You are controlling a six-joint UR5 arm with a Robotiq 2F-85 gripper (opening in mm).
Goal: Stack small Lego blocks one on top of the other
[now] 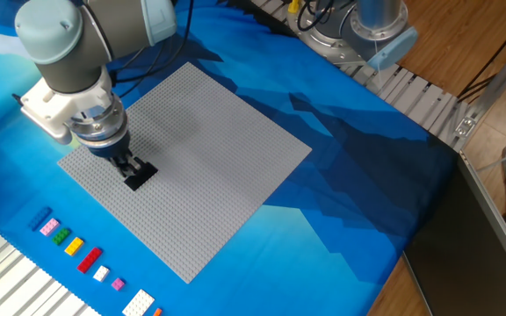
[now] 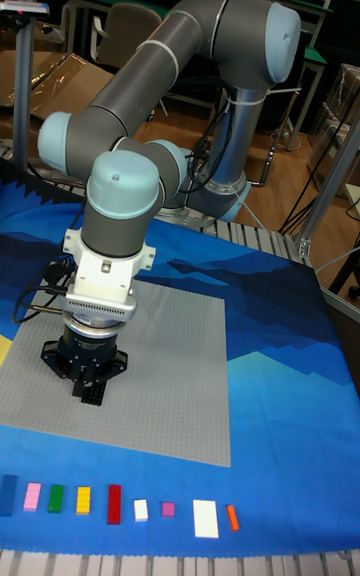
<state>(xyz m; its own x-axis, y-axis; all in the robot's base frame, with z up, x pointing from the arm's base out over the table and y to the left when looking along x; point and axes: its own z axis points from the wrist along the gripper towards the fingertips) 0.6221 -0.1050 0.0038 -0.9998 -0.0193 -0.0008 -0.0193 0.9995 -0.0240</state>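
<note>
Black Lego block (image 1: 140, 175) lies flat at left-centre of the frame, on the grey baseplate (image 1: 209, 167). End effector (image 1: 129, 163) points straight down onto it, fingertips at the block; whether they grip it cannot be told. Lower left, a row of spare coloured bricks (image 1: 77, 248) lies on the blue-covered bench (image 1: 341, 175).

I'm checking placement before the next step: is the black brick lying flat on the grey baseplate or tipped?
Flat. The black brick lies level on the baseplate, with the gripper at its upper end.
</note>
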